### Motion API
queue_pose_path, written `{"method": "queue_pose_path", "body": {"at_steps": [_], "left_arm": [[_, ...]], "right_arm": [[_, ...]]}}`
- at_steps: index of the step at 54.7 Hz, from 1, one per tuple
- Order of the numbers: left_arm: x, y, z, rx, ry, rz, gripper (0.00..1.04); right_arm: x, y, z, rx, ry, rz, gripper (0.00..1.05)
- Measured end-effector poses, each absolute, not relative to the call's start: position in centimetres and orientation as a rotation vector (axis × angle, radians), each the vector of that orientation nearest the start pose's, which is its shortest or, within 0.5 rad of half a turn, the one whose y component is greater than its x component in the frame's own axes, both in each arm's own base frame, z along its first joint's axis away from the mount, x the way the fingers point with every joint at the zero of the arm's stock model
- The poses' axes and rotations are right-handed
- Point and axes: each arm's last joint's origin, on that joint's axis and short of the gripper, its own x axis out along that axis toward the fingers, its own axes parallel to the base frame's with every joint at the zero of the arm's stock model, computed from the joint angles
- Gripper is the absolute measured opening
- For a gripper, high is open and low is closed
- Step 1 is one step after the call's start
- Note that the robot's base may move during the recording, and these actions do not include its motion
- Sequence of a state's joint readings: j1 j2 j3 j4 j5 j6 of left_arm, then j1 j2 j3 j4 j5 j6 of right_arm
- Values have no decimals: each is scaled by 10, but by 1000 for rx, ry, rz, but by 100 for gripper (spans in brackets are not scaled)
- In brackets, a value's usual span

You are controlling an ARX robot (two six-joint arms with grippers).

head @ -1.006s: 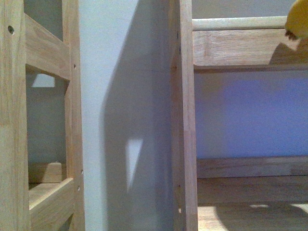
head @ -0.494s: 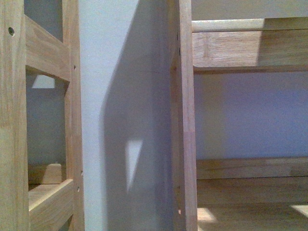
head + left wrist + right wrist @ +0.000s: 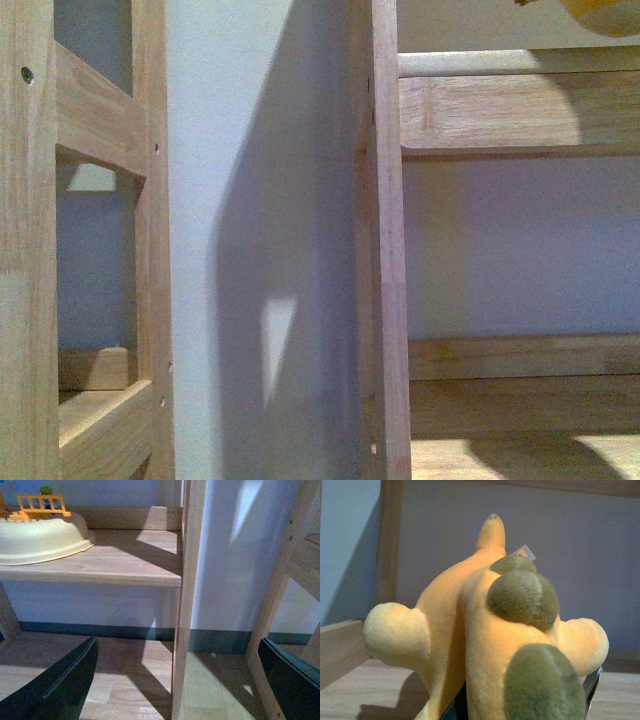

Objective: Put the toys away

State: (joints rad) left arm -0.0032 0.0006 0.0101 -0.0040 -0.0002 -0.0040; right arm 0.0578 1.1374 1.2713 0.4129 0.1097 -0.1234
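The plush animal [image 3: 485, 630] fills the right wrist view: orange-yellow, with olive-green patches and a pointed tip at its far end. My right gripper [image 3: 525, 700] is shut on it, and only the dark fingers [image 3: 592, 685] peek out beside its body. It hangs just above a wooden shelf board [image 3: 365, 700] and casts a shadow there. In the front view only a yellow edge of the plush animal [image 3: 600, 15] shows at the top right, above a shelf rail [image 3: 500, 110]. My left gripper [image 3: 177, 647] is open and holds nothing, low near the floor by a shelf upright [image 3: 187, 605].
A cream basin [image 3: 45, 537] with an orange toy fence [image 3: 42, 504] sits on a wooden shelf [image 3: 125, 560]. Wooden uprights [image 3: 385, 250] and a second frame [image 3: 100, 250] stand against a pale wall [image 3: 250, 200]. A lower shelf [image 3: 520, 400] lies at the right.
The yellow plush showed at the front view's right edge, left the picture, and now shows at the top edge. The shelf rail sits slightly lower in the picture.
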Motion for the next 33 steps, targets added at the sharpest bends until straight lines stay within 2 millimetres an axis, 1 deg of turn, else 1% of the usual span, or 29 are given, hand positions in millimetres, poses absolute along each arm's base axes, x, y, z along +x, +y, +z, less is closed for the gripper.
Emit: {"method": "queue_pose_path", "body": {"at_steps": [3,12,21,33], "left_arm": [[97,0,167,-4,-6,-3,98],[97,0,167,-4,-6,-3,98],[97,0,167,-4,-6,-3,98],[97,0,167,-4,-6,-3,98]], "right_arm": [[238,9,490,-50,-538,-77,7],[265,5,498,-2,-521,-72,7],[285,2,503,33,-509,-60,7],[309,4,505,90,-477,-45,7]]}}
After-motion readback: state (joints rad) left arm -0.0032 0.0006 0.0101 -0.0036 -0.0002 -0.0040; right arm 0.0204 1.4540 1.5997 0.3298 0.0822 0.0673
